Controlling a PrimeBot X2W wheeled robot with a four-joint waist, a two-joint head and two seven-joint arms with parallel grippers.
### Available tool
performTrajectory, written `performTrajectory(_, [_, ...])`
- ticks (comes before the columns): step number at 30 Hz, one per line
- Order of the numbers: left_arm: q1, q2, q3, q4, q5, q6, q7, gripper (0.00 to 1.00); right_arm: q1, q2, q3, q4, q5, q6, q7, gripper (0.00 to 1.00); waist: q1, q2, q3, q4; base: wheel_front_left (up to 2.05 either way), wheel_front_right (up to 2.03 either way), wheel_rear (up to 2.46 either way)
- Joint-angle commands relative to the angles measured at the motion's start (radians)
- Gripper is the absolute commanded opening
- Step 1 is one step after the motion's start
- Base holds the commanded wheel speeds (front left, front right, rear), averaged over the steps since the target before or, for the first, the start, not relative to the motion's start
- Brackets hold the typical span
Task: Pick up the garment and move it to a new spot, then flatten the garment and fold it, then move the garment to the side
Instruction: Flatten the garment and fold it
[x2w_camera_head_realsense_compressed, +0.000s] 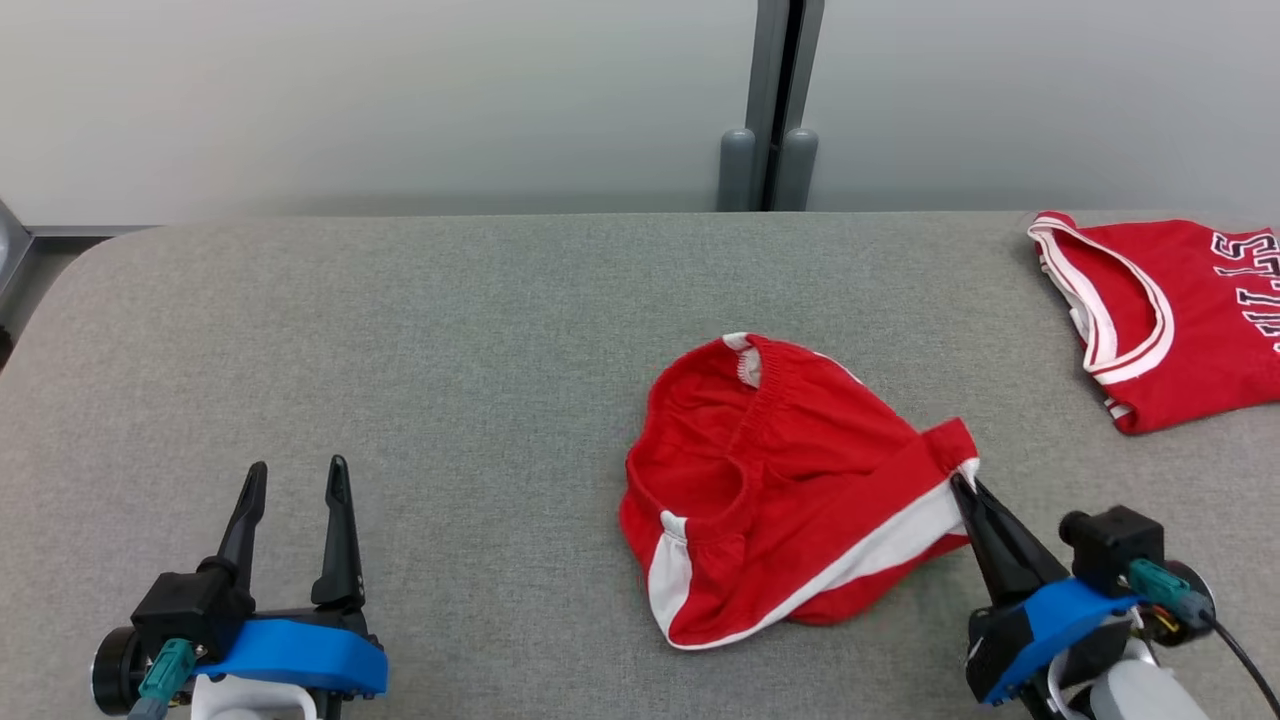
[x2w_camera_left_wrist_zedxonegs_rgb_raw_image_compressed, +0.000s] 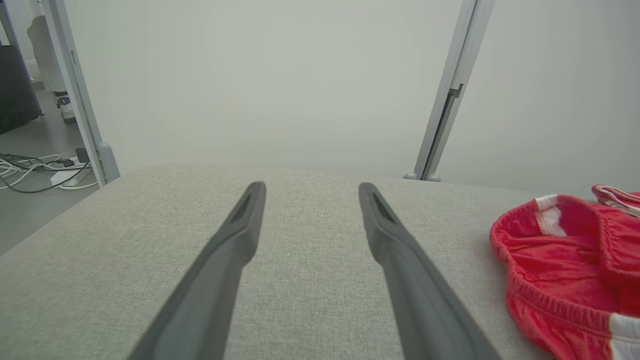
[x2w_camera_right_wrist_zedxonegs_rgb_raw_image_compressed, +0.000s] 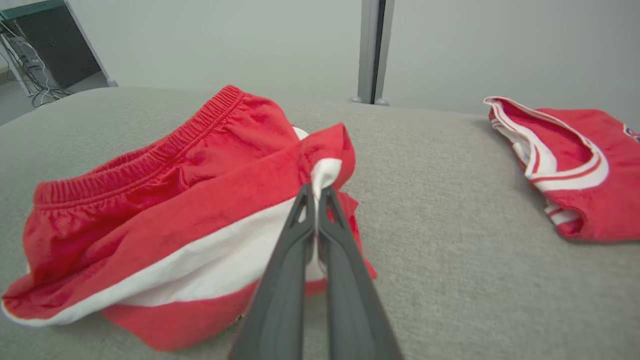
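Grey table (x2w_camera_head_realsense_compressed: 400, 350); red shorts (x2w_camera_head_realsense_compressed: 780, 470) crumpled right of centre. Grip: right tool (x2w_camera_head_realsense_compressed: 962, 483) clamped shut on their white-banded hem corner; left tool (x2w_camera_head_realsense_compressed: 297, 470) wide open, empty. Lift likely best slow and straight up until the cloth hangs free; a thin pinch could slip. Shorts lie at 10 o'clock of right tool, 2 o'clock of left.

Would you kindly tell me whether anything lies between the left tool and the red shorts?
Nothing visible does: bare grey table lies between the open left tool and the red shorts. The right tool is shut on their striped hem.
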Motion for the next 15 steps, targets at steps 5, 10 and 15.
performTrajectory(5, [0.005, 0.008, -0.003, 0.001, 0.001, -0.002, -0.005, 1.00, 0.076, 0.046, -0.071, -0.039, -0.020, 0.000, 0.007, 0.71, 0.0000, -0.0001, -0.006, -0.020, 0.00, 0.00, 0.00])
performTrajectory(10, [0.001, 0.012, -0.012, 0.002, -0.001, -0.002, -0.005, 1.00, 0.095, 0.087, -0.129, -0.078, -0.050, 0.000, -0.019, 1.00, 0.0000, -0.0001, -0.012, -0.028, 0.00, 0.00, 0.00])
performTrajectory(15, [0.003, 0.018, -0.015, 0.001, -0.002, -0.002, -0.005, 1.00, 0.098, 0.126, -0.194, -0.146, -0.093, 0.000, -0.052, 1.00, 0.0000, -0.0001, -0.017, -0.030, 0.00, 0.00, 0.00])
